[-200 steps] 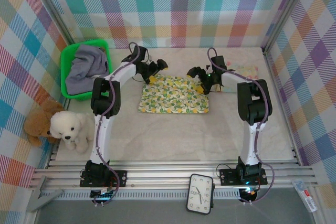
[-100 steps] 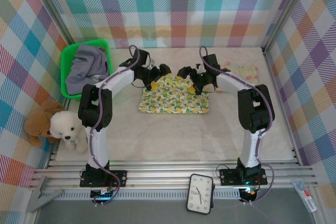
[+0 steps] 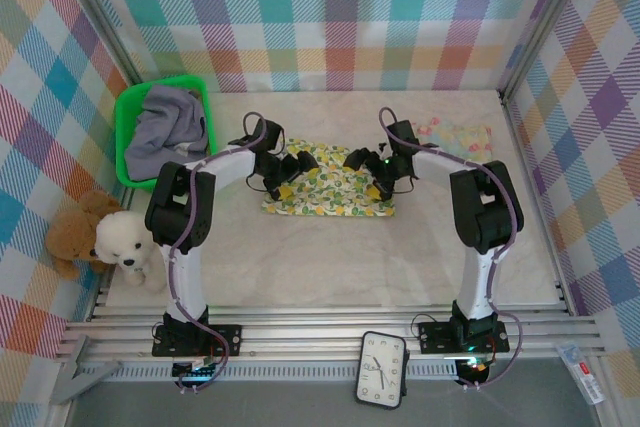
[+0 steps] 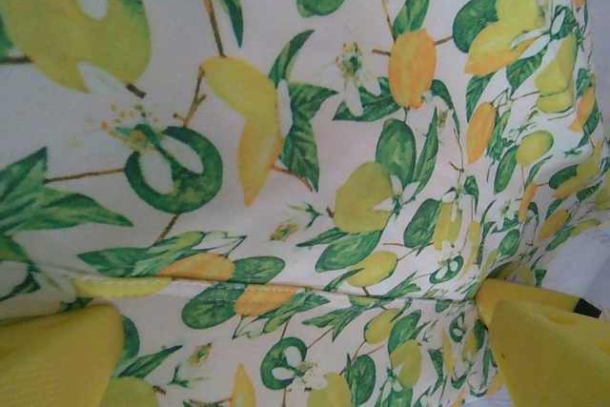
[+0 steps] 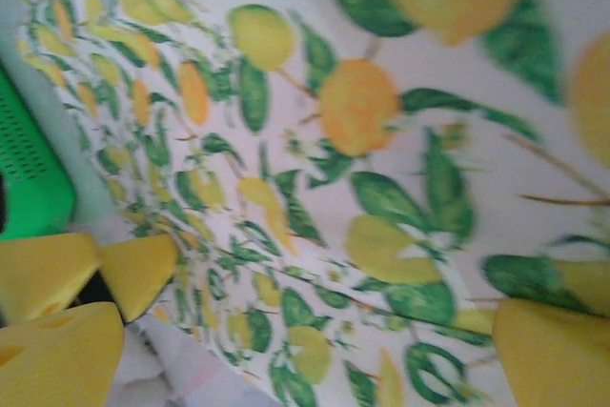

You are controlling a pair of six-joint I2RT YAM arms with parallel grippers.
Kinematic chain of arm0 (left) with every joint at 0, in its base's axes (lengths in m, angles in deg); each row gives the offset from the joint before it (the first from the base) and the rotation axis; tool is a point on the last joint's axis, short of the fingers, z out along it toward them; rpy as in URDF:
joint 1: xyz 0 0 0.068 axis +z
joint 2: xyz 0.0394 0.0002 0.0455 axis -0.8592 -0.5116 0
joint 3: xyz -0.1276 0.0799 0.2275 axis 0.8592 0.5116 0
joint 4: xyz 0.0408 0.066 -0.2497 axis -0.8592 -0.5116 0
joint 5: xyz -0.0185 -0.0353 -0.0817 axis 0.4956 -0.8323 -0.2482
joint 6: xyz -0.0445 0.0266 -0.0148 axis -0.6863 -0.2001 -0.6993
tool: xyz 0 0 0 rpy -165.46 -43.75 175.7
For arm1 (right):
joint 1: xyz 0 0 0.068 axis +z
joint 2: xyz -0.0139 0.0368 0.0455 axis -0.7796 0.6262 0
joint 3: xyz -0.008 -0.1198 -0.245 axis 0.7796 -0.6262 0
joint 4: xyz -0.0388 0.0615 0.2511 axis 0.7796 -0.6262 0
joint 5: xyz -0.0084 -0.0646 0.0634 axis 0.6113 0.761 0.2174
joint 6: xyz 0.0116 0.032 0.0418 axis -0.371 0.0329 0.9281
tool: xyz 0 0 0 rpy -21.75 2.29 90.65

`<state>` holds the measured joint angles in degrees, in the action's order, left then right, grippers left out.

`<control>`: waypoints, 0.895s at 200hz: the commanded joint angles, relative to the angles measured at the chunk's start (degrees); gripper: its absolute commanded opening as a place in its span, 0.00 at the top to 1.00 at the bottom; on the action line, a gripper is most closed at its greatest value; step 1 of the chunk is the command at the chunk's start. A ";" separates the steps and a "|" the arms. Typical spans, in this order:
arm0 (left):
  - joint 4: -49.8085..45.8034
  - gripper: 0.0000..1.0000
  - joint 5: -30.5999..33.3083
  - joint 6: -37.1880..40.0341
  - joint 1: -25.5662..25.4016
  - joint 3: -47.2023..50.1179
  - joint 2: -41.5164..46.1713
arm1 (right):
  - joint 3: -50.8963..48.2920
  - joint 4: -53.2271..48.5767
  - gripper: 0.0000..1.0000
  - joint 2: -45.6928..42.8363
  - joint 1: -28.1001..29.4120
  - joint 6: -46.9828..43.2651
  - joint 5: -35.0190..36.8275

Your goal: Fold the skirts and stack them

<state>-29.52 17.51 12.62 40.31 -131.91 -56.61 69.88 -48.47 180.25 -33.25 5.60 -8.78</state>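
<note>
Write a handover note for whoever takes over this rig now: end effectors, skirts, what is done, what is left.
Left end effector: open, low over the floral skirt.
Right end effector: open, low over the same skirt.
Grey skirt is in the green basket; pastel skirt lies far right on the table.
Done: floral skirt laid out mid-table.
Left: fold it, fold the grey one, stack them all.
</note>
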 commanded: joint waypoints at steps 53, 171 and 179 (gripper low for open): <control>-5.91 0.00 1.41 3.48 0.60 0.78 5.00 | -10.61 -5.71 0.01 -17.12 -2.78 -4.03 8.48; -17.52 0.71 8.53 4.91 -11.68 -5.54 5.84 | -35.88 14.00 0.34 -32.52 -2.43 14.72 11.38; -17.16 0.73 7.42 4.83 -11.99 -6.25 4.41 | -35.84 14.37 0.35 -31.82 -2.38 14.68 10.84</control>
<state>-44.82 27.30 18.32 28.94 -136.15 -47.56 34.27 -39.42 148.40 -36.13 17.16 2.08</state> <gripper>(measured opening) 0.291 0.661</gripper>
